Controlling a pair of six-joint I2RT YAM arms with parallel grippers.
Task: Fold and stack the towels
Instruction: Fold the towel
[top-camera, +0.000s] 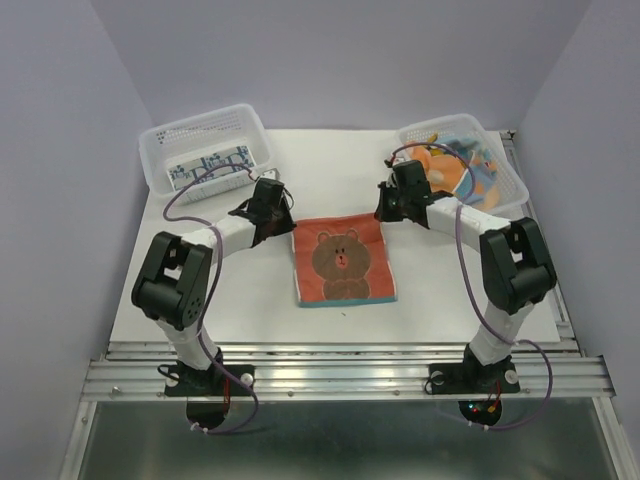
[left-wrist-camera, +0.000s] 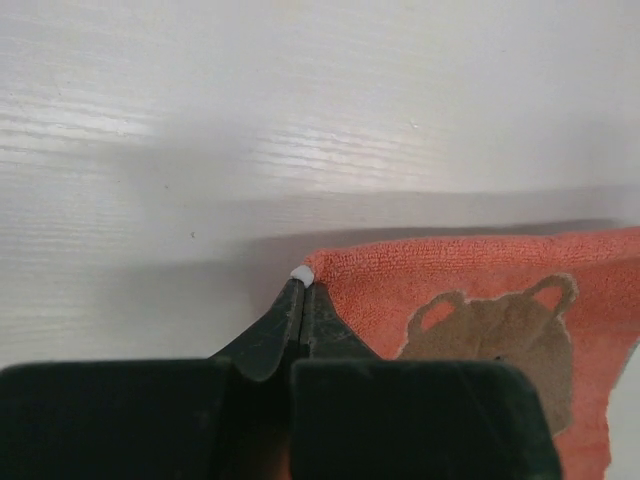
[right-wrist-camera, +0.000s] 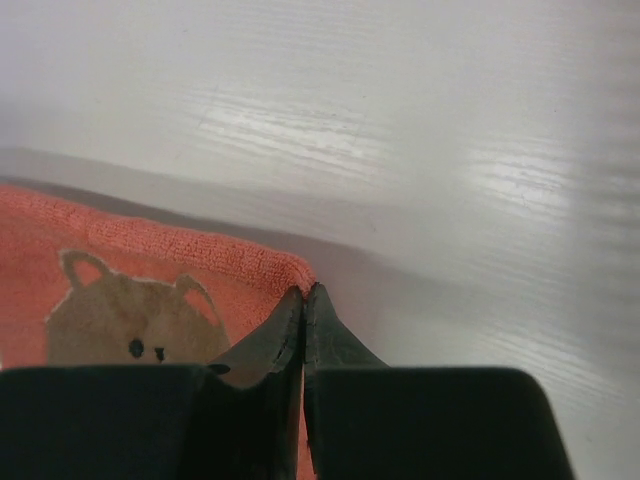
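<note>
An orange-red towel (top-camera: 343, 260) with a brown bear print lies in the middle of the white table. My left gripper (top-camera: 288, 224) is shut at the towel's far left corner. In the left wrist view the closed tips (left-wrist-camera: 302, 281) pinch the edge of the towel (left-wrist-camera: 450, 285), with a small white bit at the tip. My right gripper (top-camera: 381, 212) is shut at the far right corner. In the right wrist view its tips (right-wrist-camera: 305, 293) meet on the towel's (right-wrist-camera: 150, 255) corner.
A white perforated basket (top-camera: 157, 150) at the back left holds a blue-white patterned towel (top-camera: 210, 165). A second white basket (top-camera: 512, 186) at the back right holds several orange and blue towels (top-camera: 455, 165). The table's (top-camera: 240, 290) right edge runs beside it.
</note>
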